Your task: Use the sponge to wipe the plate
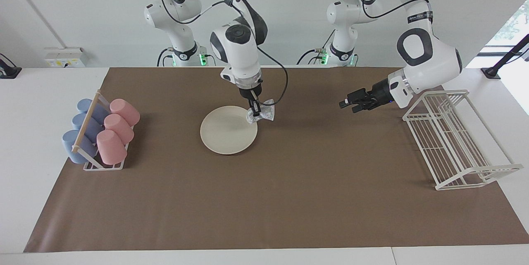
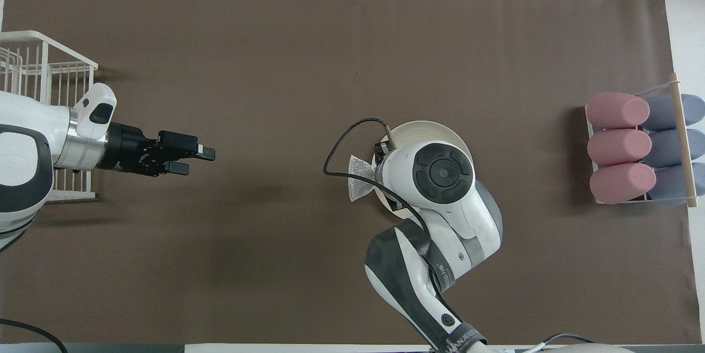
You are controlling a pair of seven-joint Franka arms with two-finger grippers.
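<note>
Loads of bare brown mat point(image 1: 289, 199) around the plate point(image 1: 225, 137). Right pincer point(image 1: 256, 111) hangs over the plate's rim toward the left arm's end, pinching the sponge point(image 1: 264, 114). Left pincer point(image 1: 346, 103) waits mid-air near the white rack point(image 1: 454, 141), fingers spread, holding nothing.

You've got two glossy white Franka arms with dark grey joint caps and black bands with small lettering. Black cables loop along both. Black two-finger grippers on silver wrist rings. Green lights glow at the bases.
</note>
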